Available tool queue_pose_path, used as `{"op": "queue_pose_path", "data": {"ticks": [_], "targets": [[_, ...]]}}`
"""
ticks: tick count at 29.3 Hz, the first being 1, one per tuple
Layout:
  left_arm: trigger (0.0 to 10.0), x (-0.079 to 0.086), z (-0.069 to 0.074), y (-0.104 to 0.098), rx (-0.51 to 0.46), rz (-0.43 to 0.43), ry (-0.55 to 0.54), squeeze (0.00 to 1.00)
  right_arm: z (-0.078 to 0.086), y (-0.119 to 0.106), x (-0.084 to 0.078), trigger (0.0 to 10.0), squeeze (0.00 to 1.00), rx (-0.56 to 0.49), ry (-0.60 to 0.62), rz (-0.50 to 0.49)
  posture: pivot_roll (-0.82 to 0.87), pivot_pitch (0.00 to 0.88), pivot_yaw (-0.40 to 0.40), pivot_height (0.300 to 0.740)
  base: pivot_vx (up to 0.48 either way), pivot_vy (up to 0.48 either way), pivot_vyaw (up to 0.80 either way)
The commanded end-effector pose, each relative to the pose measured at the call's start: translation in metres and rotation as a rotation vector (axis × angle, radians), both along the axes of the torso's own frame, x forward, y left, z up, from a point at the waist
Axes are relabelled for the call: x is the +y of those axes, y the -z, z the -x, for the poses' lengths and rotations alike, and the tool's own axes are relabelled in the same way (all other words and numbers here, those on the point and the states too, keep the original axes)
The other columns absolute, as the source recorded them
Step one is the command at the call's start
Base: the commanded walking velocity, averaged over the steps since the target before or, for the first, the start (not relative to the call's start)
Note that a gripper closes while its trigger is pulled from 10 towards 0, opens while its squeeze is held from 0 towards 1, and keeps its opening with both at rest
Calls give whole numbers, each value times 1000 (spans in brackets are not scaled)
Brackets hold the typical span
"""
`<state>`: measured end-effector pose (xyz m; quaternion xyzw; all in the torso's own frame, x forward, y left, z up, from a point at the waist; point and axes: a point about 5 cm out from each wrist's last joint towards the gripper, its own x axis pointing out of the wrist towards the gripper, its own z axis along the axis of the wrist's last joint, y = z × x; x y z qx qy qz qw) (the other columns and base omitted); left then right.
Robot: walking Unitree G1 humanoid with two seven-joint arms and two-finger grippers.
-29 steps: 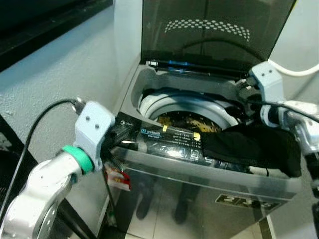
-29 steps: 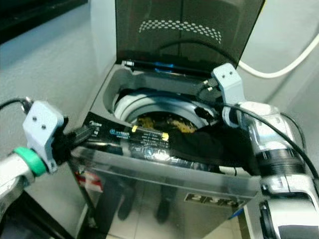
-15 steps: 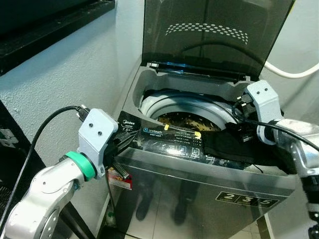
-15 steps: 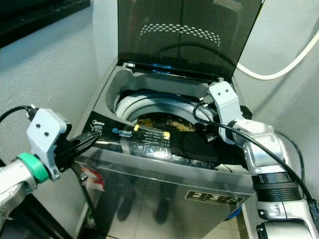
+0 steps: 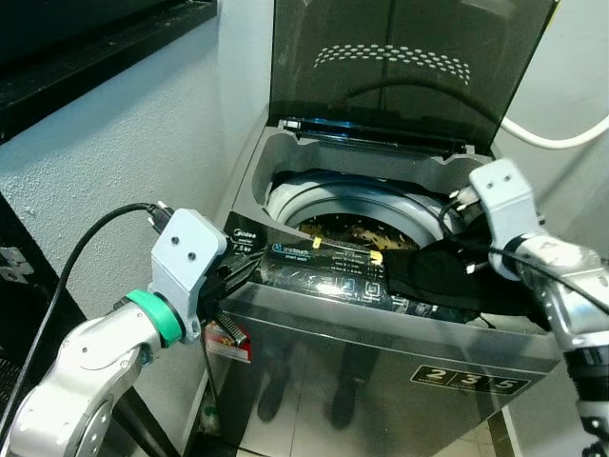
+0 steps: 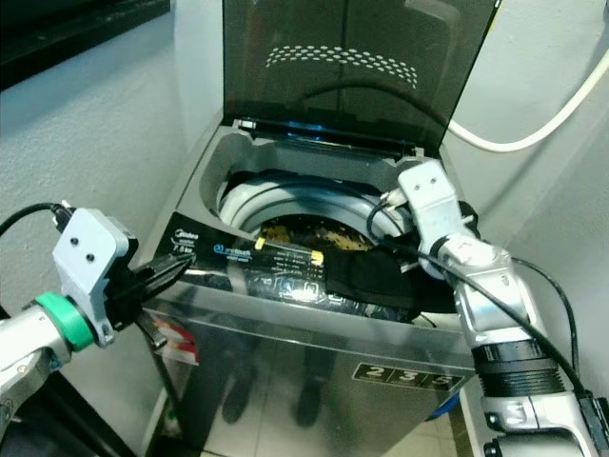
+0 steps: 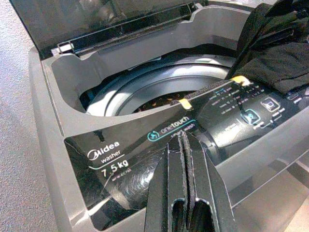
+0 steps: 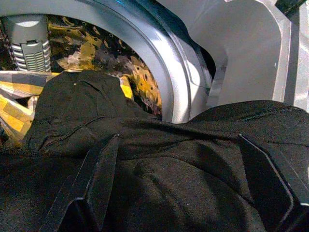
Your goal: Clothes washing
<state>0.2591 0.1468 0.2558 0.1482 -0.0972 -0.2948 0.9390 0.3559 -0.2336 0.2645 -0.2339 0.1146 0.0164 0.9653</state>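
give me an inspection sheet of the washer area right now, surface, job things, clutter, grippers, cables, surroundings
surface: washing machine with a shiny steel front; its dark lid stands open, and the control panel runs along the front edge.
job's things: black garment draped over the front right rim, partly hanging into the drum.
clutter: nothing seen.
grippers: left gripper shut, by the panel's left corner; right gripper open, fingers either side of the garment.
cables: black cable looping to the left wrist; white hose on the wall behind the right arm.
surroundings: pale textured wall, dark ledge above at left.
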Motion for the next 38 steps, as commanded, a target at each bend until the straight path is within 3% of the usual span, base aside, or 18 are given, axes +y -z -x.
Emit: {"op": "queue_pose_path", "data": {"ticks": [1,6,7,10,17,22,28,38], "targets": [[10000,4,-5,6,16,-29,-57,0,-3,-2,-10,10000,0,-77,103,-61,60,78,22,740,0,0,0],[10000,9,-10,6,11,-42,-112,0,-7,-11,-19,10000,0,-193,191,-108,60,78,22,740,0,0,0],[10000,15,-17,3,-4,-5,-196,0,-8,-14,-24,10000,0,-254,260,-223,51,87,18,740,0,0,0],[10000,16,-19,2,-6,16,-227,0,-8,-11,-24,10000,0,-259,271,-253,42,92,1,740,0,0,0],[10000,17,-17,1,-11,98,-310,0,-11,-18,-8,10000,0,-303,195,-333,38,99,-28,740,0,0,0],[10000,21,-19,-3,-24,96,-349,0,-14,-46,-2,10000,0,-459,159,-391,38,104,-26,740,0,-253,0],[10000,20,-21,-5,-23,108,-349,0,-14,-51,0,10000,0,-480,153,-389,41,103,-21,740,0,-409,0],[10000,16,-19,-6,-12,143,-318,0,-12,-54,0,10000,0,-496,149,-394,42,102,-14,740,0,0,0]]}}
